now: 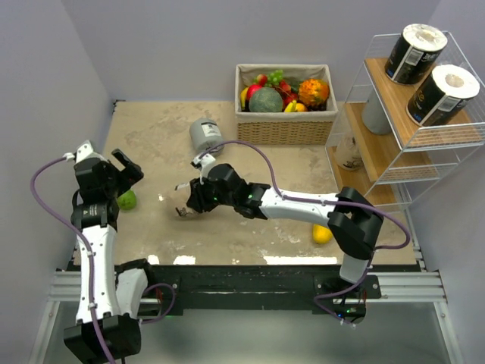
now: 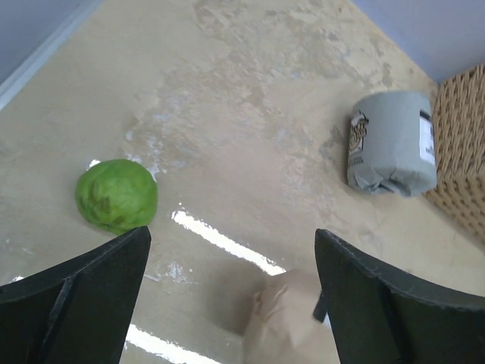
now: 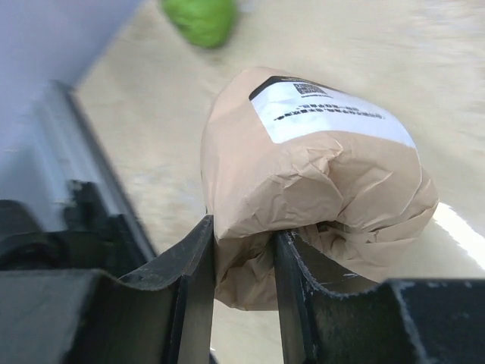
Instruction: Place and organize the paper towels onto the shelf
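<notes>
Left gripper (image 1: 127, 165): my jaws are wide apart with nothing in them, hovering near the green fruit (image 2: 116, 194). No part in this pick.

Right gripper (image 3: 244, 233): jaws closed on the tan roll (image 3: 318, 174), low at left-centre of the table. The bite looks like it's on crumpled wrapper at the roll's lower edge, not across the body.

Risks:
- The wrapper tears or slides out on lift and the roll drops or rolls off. Cause: shallow, off-centre pinch.
- The roll hangs and swings on the carry across to the shelf (image 1: 394, 102) at far right, clipping the grey roll (image 1: 204, 135) or the basket (image 1: 284, 129).
- The top board already holds two black rolls (image 1: 415, 53). A sloppy placement there knocks one off.
</notes>
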`<state>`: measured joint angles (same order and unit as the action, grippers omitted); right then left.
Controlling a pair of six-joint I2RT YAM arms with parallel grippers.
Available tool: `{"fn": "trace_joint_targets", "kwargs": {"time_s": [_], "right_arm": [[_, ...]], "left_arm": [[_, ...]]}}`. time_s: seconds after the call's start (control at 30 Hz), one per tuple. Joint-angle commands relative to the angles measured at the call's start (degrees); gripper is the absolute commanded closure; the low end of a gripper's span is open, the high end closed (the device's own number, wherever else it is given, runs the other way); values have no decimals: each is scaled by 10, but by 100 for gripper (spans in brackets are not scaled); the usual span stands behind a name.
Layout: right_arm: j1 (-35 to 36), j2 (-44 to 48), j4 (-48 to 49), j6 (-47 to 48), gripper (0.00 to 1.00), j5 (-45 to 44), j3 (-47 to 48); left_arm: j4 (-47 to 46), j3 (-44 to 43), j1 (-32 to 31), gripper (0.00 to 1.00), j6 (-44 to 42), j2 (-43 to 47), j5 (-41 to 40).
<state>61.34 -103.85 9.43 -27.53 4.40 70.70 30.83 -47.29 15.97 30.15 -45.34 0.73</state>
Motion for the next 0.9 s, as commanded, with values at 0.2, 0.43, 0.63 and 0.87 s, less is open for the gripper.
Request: {"fn": "trace_joint_targets", "kwargs": {"time_s": [0.2,0.43,0.63,0.87], "right_arm": [[-3,9,-486,186,65,-330,187],[-20,-56,-621,249,60,-371,268],[-27,-73,-604,231,53,-348,279],[-37,-66,-600,223,38,-329,288]], "left_arm": [[-102,88,-107,4,-78,12,61],[-107,99,-134,4,-73,62,79],[-106,98,-146,4,-70,64,81],[-102,98,-157,3,-70,85,60]]}}
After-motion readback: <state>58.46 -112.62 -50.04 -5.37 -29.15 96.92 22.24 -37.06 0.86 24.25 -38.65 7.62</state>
